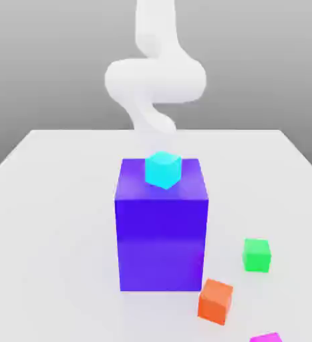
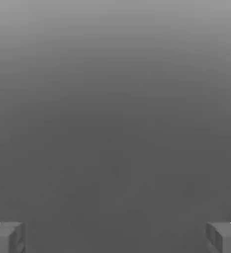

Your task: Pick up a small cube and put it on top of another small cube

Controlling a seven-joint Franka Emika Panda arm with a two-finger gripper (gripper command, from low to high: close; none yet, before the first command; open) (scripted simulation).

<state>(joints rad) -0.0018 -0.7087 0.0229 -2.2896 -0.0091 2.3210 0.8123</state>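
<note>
Across the pale tabletop (image 1: 58,220), we are seeing the green cube (image 1: 256,256) standing apart from what seems the magenta cube (image 1: 266,338), partly cropped, while the gripper (image 2: 115,238) is holding its jaws wide.

white arm (image 1: 156,80) bent above the table, gripper (image 2: 115,238) open, fingers spread wide apart

The claw (image 2: 115,238) stands open
Its two fingertips (image 2: 15,237) sit wide apart against a plain grey background.
</note>
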